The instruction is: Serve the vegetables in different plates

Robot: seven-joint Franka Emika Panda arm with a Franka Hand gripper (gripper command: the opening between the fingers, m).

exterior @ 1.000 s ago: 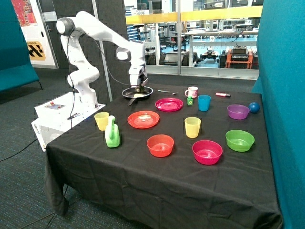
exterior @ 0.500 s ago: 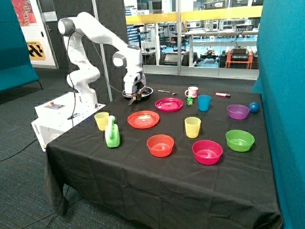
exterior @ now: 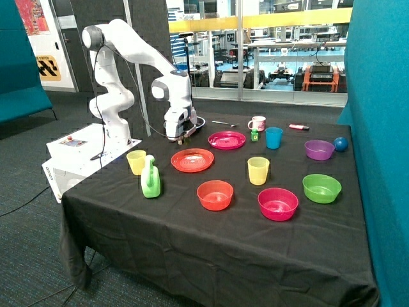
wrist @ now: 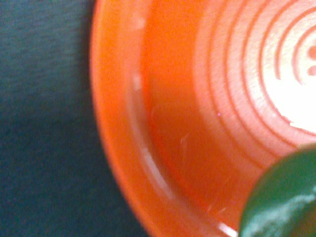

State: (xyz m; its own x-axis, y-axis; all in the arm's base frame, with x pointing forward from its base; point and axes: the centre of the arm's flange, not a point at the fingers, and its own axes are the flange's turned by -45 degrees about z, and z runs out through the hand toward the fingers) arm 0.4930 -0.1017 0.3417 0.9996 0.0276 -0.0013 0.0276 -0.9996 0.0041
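Observation:
My gripper [exterior: 181, 135] hangs just above the far edge of the red-orange plate [exterior: 192, 160], between that plate and the black frying pan [exterior: 199, 120]. It is shut on the dark green vegetable [wrist: 284, 197], which the wrist view shows over the ridged red-orange plate [wrist: 197, 123]. The plate holds nothing. The magenta-pink plate [exterior: 227, 139] lies beside it, further along the table, and also holds nothing. The yellow-orange vegetable is hidden behind the gripper.
Near the red-orange plate stand a yellow cup [exterior: 136, 162] and a green jug [exterior: 151, 179]. A red bowl [exterior: 215, 194], a pink bowl [exterior: 278, 203], a green bowl [exterior: 321, 188] and a second yellow cup [exterior: 258, 170] stand toward the front. A small green bottle [exterior: 254, 134] and a blue cup [exterior: 273, 137] stand by the magenta plate.
The gripper has come away from the frying pan with a dark piece in it. It has moved toward the red-orange plate and now stands over that plate's far edge.

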